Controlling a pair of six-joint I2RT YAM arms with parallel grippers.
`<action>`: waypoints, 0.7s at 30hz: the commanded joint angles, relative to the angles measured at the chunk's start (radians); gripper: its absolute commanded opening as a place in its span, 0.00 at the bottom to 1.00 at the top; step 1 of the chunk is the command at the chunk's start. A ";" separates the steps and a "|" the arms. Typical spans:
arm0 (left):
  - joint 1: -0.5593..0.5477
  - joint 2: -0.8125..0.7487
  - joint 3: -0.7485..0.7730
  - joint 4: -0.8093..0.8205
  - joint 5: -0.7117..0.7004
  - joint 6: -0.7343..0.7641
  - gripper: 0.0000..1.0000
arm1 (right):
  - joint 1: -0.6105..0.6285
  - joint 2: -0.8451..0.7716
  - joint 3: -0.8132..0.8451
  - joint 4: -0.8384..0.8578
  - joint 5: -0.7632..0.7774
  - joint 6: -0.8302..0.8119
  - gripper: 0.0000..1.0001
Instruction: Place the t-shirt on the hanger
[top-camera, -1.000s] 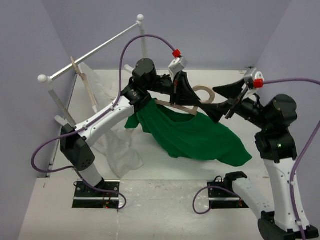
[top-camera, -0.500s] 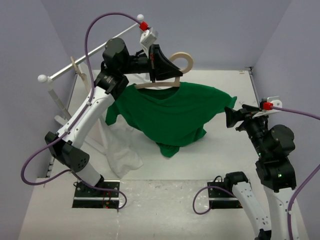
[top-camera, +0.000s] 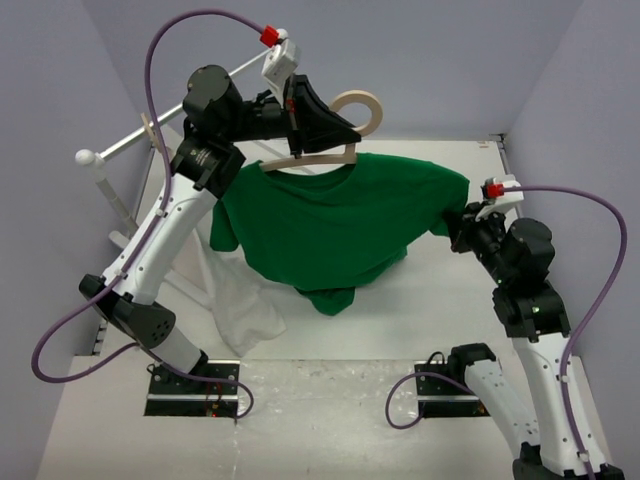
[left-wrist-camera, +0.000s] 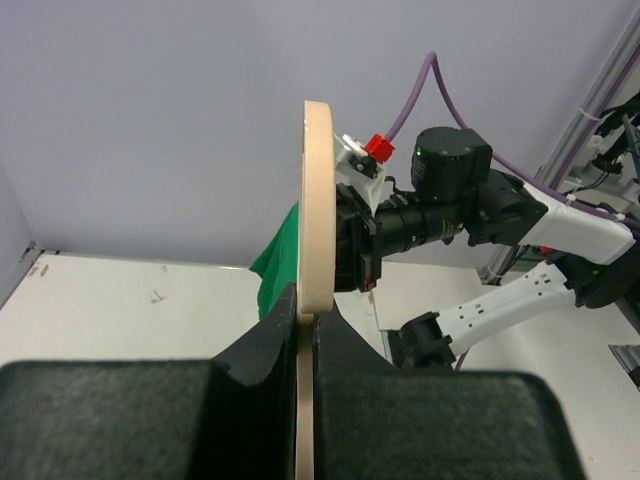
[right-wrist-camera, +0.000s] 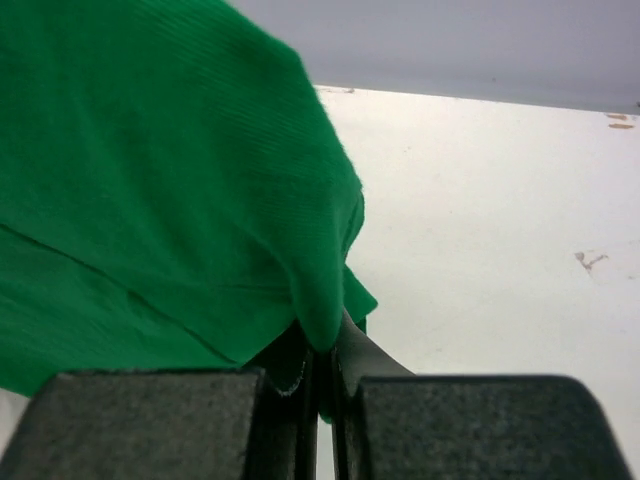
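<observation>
The green t-shirt (top-camera: 330, 225) hangs in the air from the beige hanger (top-camera: 300, 160), well above the table. The hanger's left end shows bare at the collar, and its right side goes under the cloth. My left gripper (top-camera: 335, 135) is shut on the hanger just below its round hook. In the left wrist view the hanger (left-wrist-camera: 318, 200) stands edge-on between the closed fingers of the left gripper (left-wrist-camera: 306, 320), with a bit of t-shirt (left-wrist-camera: 280, 265) beyond. My right gripper (top-camera: 462, 225) is shut on the shirt's right sleeve. The right wrist view shows a fold of t-shirt (right-wrist-camera: 150, 180) pinched in the right gripper (right-wrist-camera: 322, 350).
A white rail (top-camera: 190, 105) on posts runs along the back left. A second hanger (top-camera: 165, 160) on it carries a white translucent garment (top-camera: 240, 300) that drapes down to the table. Lilac walls close in the left, back and right sides.
The left arm has lifted the hanger and shirt higher and to the left. The right gripper, open a second ago, has closed on the sleeve.
</observation>
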 joint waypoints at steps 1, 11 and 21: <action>0.022 -0.042 0.055 -0.061 -0.063 0.013 0.00 | -0.032 0.013 -0.049 0.094 0.151 0.034 0.00; 0.058 -0.035 0.055 -0.056 -0.084 0.015 0.00 | -0.292 0.028 -0.171 0.133 0.046 0.146 0.00; 0.063 0.028 0.057 0.052 0.058 -0.006 0.00 | -0.297 -0.043 -0.010 0.053 -0.104 0.125 0.73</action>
